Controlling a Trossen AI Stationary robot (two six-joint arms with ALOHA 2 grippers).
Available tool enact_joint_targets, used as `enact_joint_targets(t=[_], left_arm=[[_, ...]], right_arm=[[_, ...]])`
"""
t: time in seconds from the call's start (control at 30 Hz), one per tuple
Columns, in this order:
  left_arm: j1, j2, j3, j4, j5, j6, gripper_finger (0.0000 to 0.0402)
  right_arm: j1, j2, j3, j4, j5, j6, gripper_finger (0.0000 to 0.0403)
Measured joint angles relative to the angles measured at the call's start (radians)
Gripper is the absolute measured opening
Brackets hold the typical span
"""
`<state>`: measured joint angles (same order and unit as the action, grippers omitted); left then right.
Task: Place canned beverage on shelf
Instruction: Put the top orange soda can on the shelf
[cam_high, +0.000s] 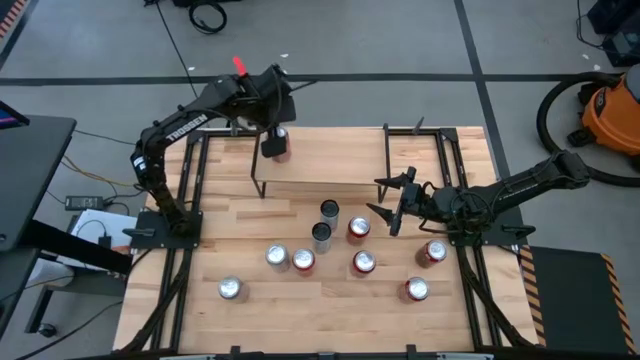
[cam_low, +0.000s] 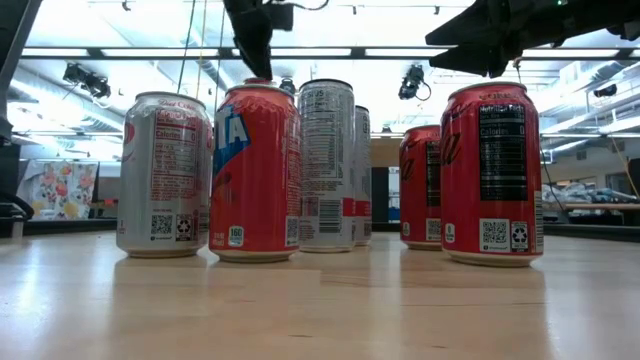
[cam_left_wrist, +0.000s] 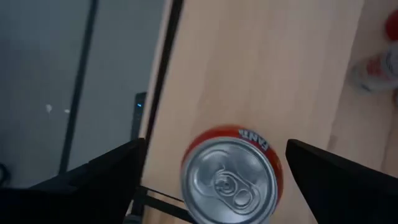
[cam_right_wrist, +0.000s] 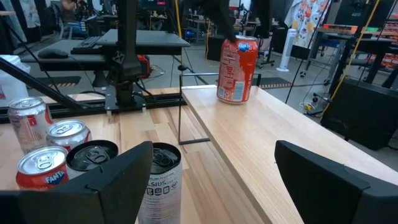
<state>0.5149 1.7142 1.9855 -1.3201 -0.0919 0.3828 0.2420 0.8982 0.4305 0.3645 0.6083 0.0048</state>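
- The red can (cam_high: 277, 147) stands upright on the shelf (cam_high: 340, 160), at its far left end, close to the left edge of the plank
- In the left wrist view the can (cam_left_wrist: 231, 175) sits between the two dark fingers with a clear gap on each side, so the left gripper (cam_high: 272, 140) is released and holds nothing
- The step in hand looks like letting go and backing off; to do it well, the gripper should rise straight up until the fingers are clear of the can's rim, with no sideways drift that could nudge it toward the edge
- The can sits close to the shelf's edge, so any brush from a finger could tip it off
- The right gripper (cam_high: 397, 205) waits with its fingers spread and empty, just beside the right end of the shelf
- The other cans (cam_high: 320, 240) stand on the table (cam_high: 330, 310), nearer than the shelf, for later picks
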Motion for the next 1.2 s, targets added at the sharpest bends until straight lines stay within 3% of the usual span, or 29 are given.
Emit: enact_joint_targets(t=[0.23, 0.47, 1.2], left_arm=[[-0.044, 0.0, 0.02, -0.074, -0.047, -0.08, 0.04], [-0.083, 0.0, -0.033, -0.082, -0.215, -0.11, 0.04], [-0.08, 0.0, -0.05, -0.161, -0.424, -0.126, 0.04]], right_arm=[[0.0, 0.0, 0.0, 0.0, 0.0, 0.004, 0.0348], [0.002, 0.0, 0.0, 0.0, -0.007, 0.014, 0.0348], [0.002, 0.0, 0.0, 0.007, -0.007, 0.016, 0.0348]])
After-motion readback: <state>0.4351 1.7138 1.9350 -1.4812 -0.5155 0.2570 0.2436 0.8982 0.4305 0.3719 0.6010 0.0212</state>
